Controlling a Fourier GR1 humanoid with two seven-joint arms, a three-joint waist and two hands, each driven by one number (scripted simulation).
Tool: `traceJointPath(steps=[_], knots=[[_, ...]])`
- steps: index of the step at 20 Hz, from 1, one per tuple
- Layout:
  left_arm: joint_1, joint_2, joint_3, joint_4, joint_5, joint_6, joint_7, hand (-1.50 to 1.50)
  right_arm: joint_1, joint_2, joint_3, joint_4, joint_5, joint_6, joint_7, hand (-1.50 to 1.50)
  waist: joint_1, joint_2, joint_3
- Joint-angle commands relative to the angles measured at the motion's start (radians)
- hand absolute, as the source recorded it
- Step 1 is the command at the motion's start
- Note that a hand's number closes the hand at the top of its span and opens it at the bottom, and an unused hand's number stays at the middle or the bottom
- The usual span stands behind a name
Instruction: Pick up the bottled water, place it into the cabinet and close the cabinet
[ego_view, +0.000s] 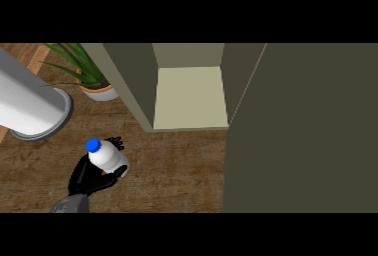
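Wooden floor (177, 170) fills the background. Cabinet door (303, 130), dark olive, stands open across the right side. Cabinet (133, 80) behind it shows a pale shelf (190, 95). Large white cylinder (29, 102) lies at far left, potted plant (92, 80) beside it. Left hand (92, 180) at lower left, fingers curled round the water bottle (109, 159). Bottle sits left of the cabinet opening, well apart from it, with its long axis tilted and its blue cap (93, 145) pointing up-left.
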Motion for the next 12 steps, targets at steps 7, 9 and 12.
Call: traceJointPath(steps=[7,9,12], knots=[[-0.029,0.016,-0.056,0.196,-0.169,0.168,-0.329,1.5,-0.003,-0.016,0.035,-0.108,0.04,-0.035,0.026,-1.5,0.009,0.004,0.0],[-0.081,0.012,-0.05,0.186,-0.177,0.242,-0.341,1.5,0.083,-0.062,0.003,-0.177,0.004,-0.022,0.022,-1.5,-0.002,0.001,0.0],[-0.077,-0.001,-0.071,0.196,-0.195,0.229,-0.394,1.5,0.085,-0.054,0.058,-0.199,0.034,-0.05,0.057,-1.5,0.012,0.001,0.001]])
